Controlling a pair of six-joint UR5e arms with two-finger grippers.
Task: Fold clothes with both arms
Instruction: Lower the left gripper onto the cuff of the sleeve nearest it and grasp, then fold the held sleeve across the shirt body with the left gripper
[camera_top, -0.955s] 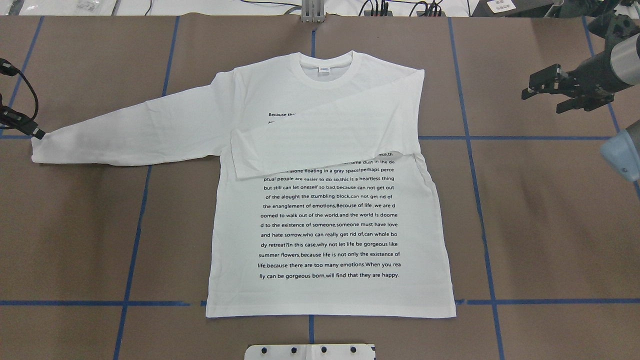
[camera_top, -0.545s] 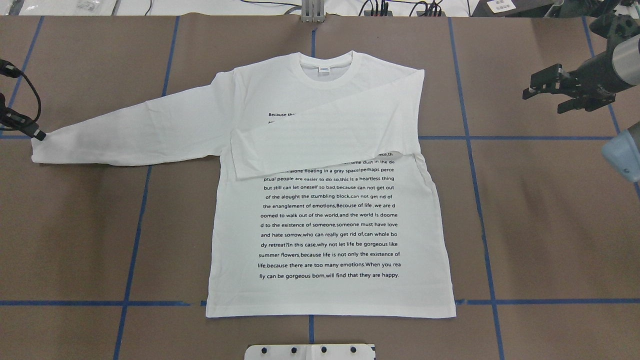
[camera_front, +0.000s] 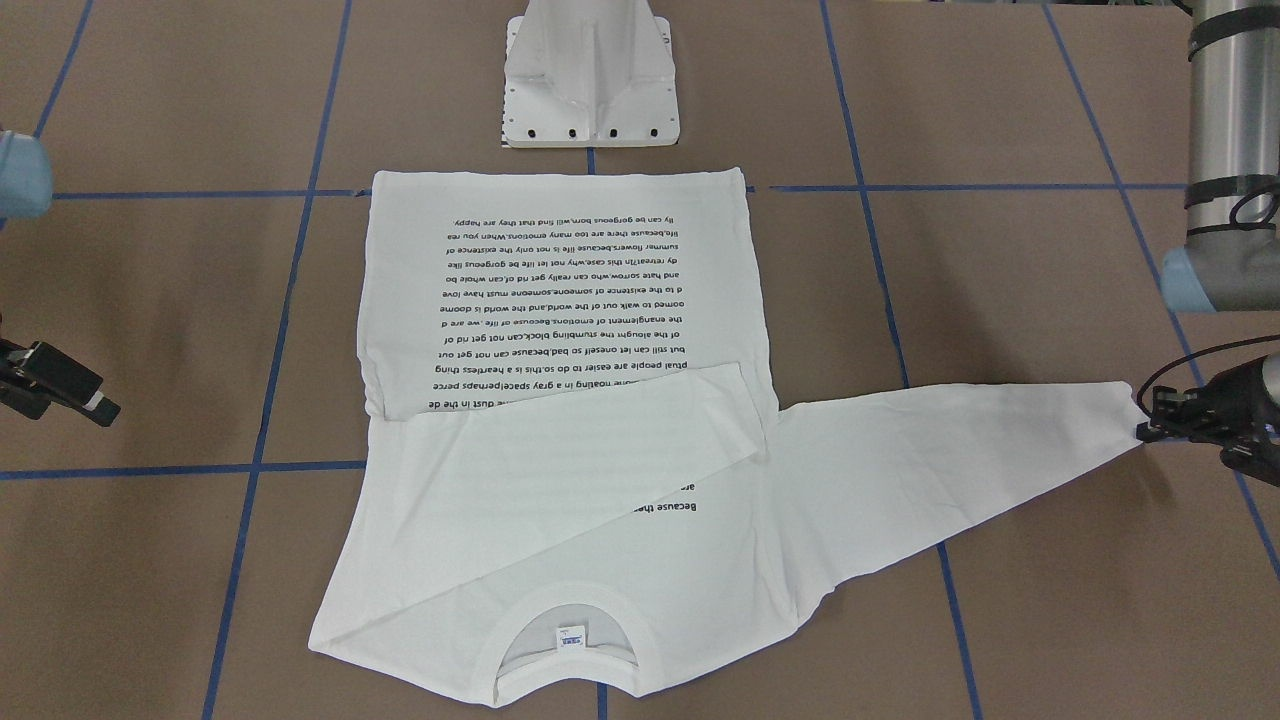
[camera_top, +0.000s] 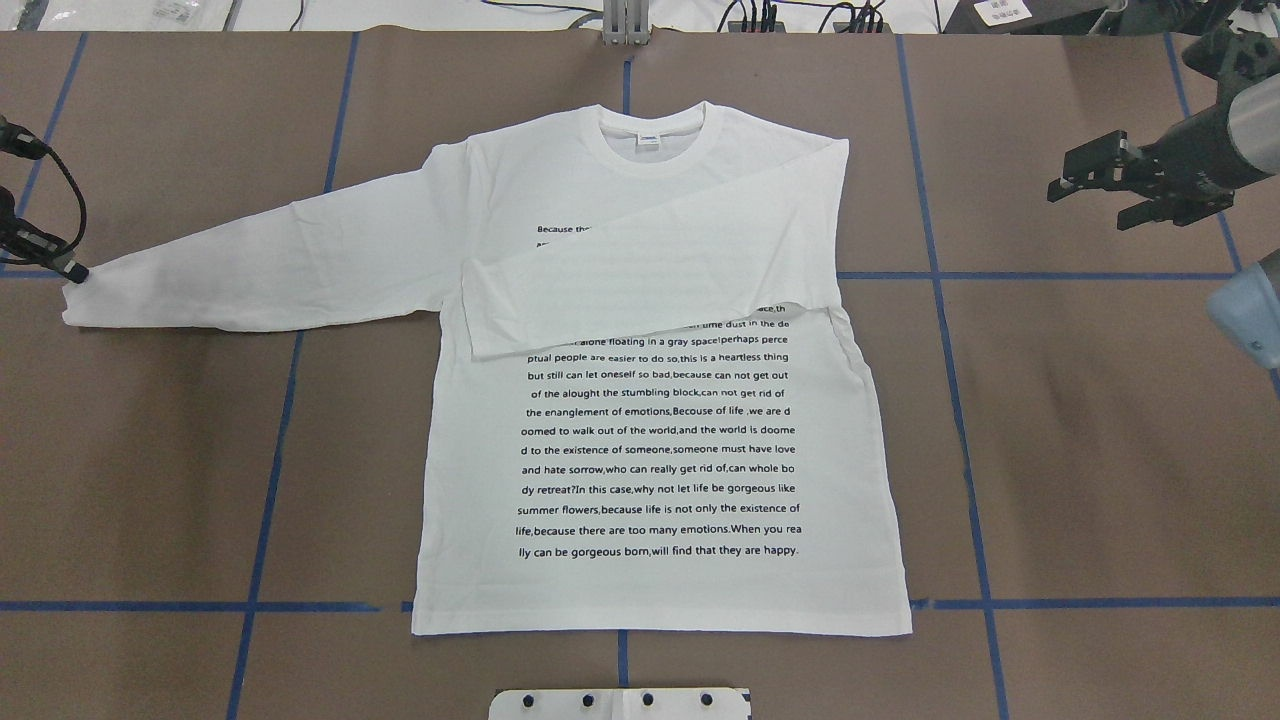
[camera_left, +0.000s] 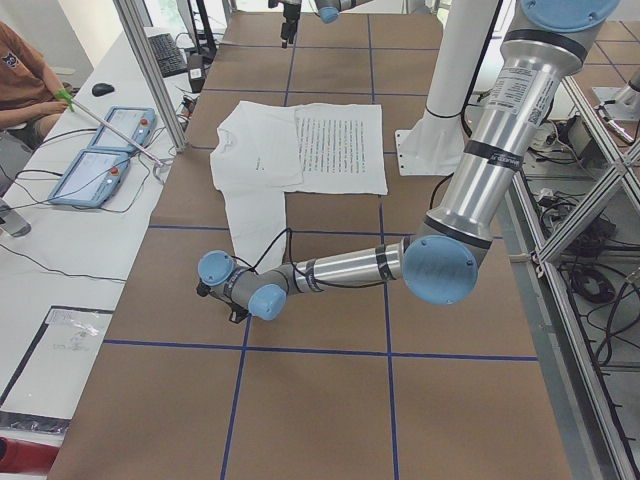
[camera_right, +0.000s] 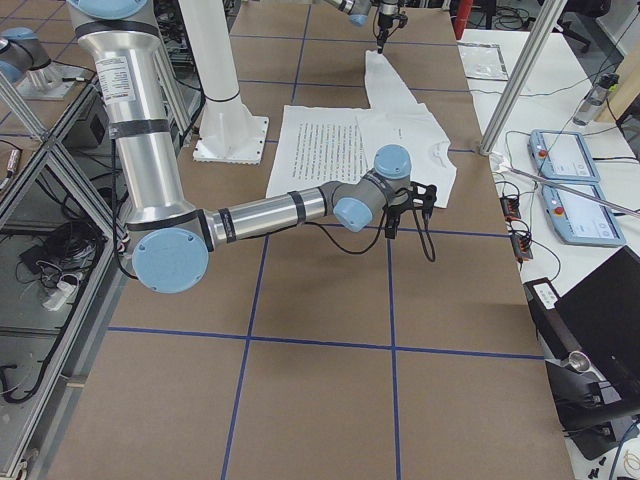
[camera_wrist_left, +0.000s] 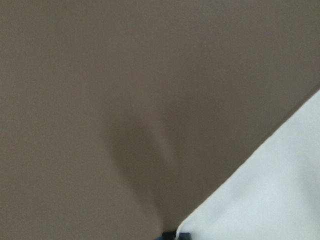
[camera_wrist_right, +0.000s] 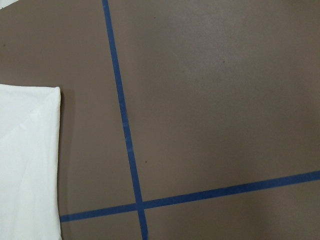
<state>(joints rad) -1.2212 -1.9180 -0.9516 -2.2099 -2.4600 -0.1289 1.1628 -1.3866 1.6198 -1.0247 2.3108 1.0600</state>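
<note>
The white long-sleeved T-shirt (camera_top: 660, 450) lies flat and face up on the brown table, collar (camera_top: 650, 135) at the far side. One sleeve (camera_top: 650, 285) is folded across the chest over the black text. The other sleeve (camera_top: 260, 265) stretches out to the left. My left gripper (camera_top: 72, 268) is low at that sleeve's cuff and looks shut on its corner; it also shows in the front view (camera_front: 1148, 420). The left wrist view shows the cloth edge (camera_wrist_left: 270, 190) close up. My right gripper (camera_top: 1088, 205) is open and empty, above the table right of the shirt.
The white pedestal base (camera_top: 620, 703) stands at the near edge just below the shirt's hem. Blue tape lines (camera_top: 960, 420) cross the brown table. An operators' bench with teach pendants (camera_left: 100, 165) runs along the far side.
My right gripper has stayed in place, still open. My left gripper's tip stays at the cuff; it has closed there.
</note>
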